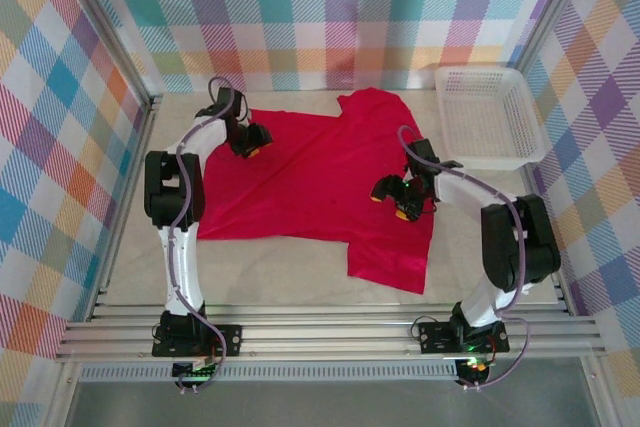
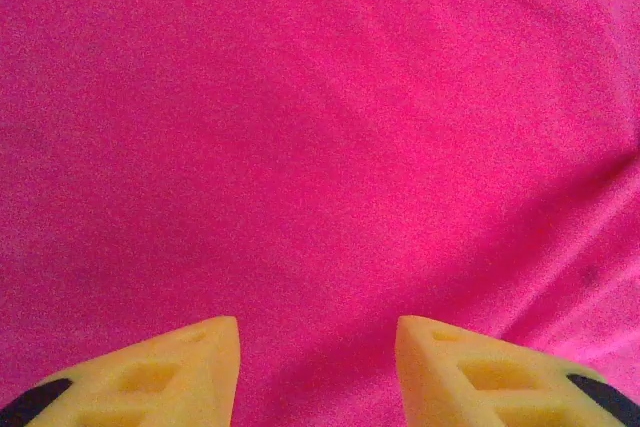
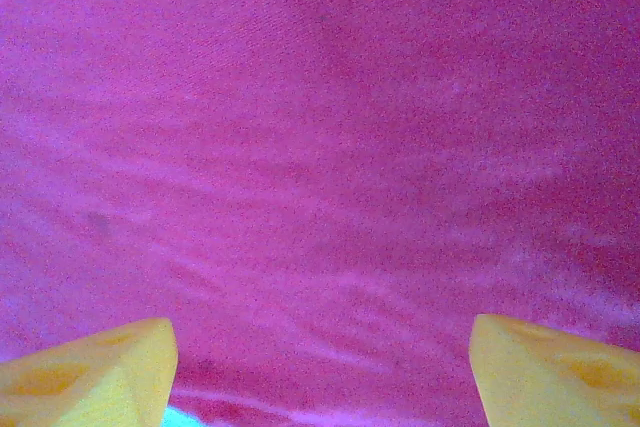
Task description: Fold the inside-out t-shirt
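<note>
Lying spread across the table [image 1: 280, 292], the inside-out t-shirt [image 1: 310, 187] occupies the centre of the top view. One sleeve points to the upper centre, the other to the lower right, and the straight hem edge runs down the left. No fold is yet made.

Left gripper [image 1: 252, 144] hangs over the upper left part of the cloth. In the left wrist view its yellow fingers [image 2: 190, 362] stand moderately apart with smooth fabric beneath and nothing caught between them.

Right gripper [image 1: 393, 203] is placed over the right-hand part of the shirt, between the two sleeves. Its fingers [image 3: 100, 367] are spread wide above lightly rippled cloth, pinching nothing.

Judgement: each arm covers its own half so the garment can be handled from both ends at once. The jaws are parted in readiness to take hold of cloth or an edge. The spread garment suggests the task is at an early stage.

White mesh basket [image 1: 490, 117] sits at the upper right, just beside the shirt and clear of both arms
</note>
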Robot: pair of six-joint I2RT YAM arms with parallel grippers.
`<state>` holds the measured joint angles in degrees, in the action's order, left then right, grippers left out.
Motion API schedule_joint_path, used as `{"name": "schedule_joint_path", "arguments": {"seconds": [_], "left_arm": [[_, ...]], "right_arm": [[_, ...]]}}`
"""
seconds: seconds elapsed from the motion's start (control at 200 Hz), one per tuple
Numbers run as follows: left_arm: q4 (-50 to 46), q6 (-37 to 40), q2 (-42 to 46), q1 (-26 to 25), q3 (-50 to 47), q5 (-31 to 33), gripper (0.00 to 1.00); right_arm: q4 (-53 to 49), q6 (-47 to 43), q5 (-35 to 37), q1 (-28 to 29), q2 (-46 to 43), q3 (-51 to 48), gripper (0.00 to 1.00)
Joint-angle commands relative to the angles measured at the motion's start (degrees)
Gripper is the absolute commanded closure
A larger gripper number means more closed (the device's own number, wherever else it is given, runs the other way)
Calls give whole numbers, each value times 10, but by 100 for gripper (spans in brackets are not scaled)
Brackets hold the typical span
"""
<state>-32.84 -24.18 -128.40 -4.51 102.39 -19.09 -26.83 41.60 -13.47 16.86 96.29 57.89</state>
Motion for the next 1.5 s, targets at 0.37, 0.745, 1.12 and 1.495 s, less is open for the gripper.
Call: {"name": "schedule_joint_path", "arguments": {"seconds": [0.37, 0.745, 1.12, 1.495], "left_arm": [[115, -43, 153, 108, -337, -1, 54], [263, -134, 337, 47, -597, -36, 53], [248, -122, 325, 42, -568, -20, 53], [193, -71, 247, 69, -463, 39, 53]], "right_arm": [[-38, -34, 17, -12, 213, 181, 21], [-198, -74, 2, -23, 435, 586, 22], [-155, -85, 9, -46, 357, 462, 22], [-95, -90, 27, -55, 209, 232, 21]]}}
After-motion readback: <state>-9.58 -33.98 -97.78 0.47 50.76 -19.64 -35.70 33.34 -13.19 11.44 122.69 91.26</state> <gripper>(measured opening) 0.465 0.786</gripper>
